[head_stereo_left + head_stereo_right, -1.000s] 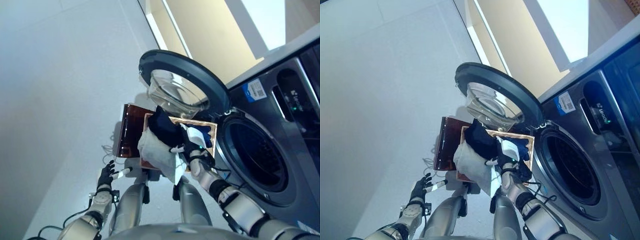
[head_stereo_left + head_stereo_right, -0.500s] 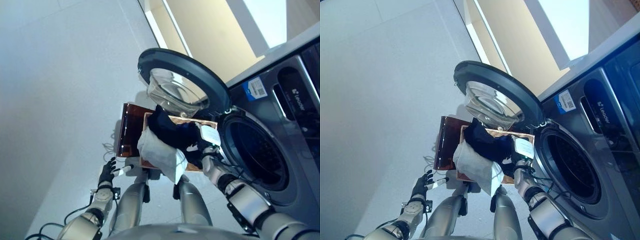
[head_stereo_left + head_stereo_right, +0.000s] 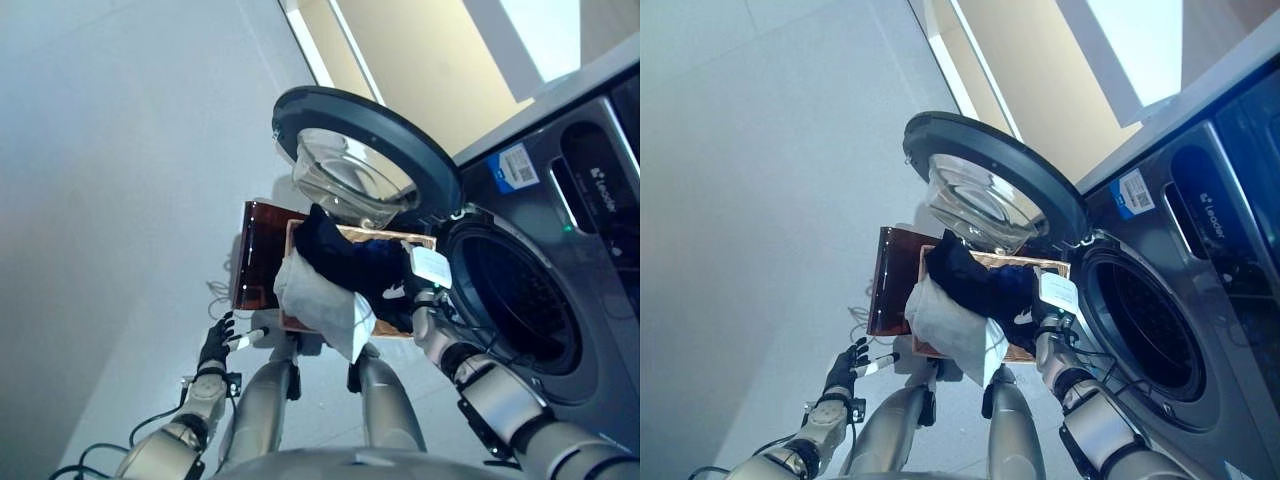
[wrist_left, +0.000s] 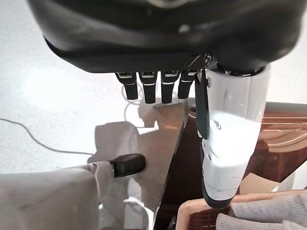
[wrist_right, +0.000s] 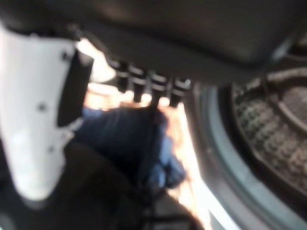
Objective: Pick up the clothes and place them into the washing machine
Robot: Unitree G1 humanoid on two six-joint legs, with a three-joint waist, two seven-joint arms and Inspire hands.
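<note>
dark navy garment (image 3: 352, 262) is draped over the rim of the wooden basket (image 3: 345, 237), with a white cloth (image 3: 320, 300) hanging down the basket's front side. basket sits just beside the washing machine (image 3: 560, 260), under its open door (image 3: 355, 135); the drum opening (image 3: 510, 300) is unobstructed.

right hand (image 3: 425, 285) has swung across in the last second, from over the middle of the pile to the basket's edge nearest the drum. more of the dark garment shows now; whether it has moved with the hand or was only uncovered cannot be told. right wrist view shows the fingers (image 5: 144, 86) extended over blue-dark cloth, the white-covered thumb apart; there is no real grip on the fabric yet.

left hand (image 3: 215, 345) hangs low beside the basket's dark brown side panel (image 3: 262, 255), fingers straight, holding nothing, idle.

judgement: this reads as the open right hand still positioning to grasp the clothes. nothing is in the machine yet; all the clothes are on the basket. if the hold is loose, the garment may slip back.
</note>
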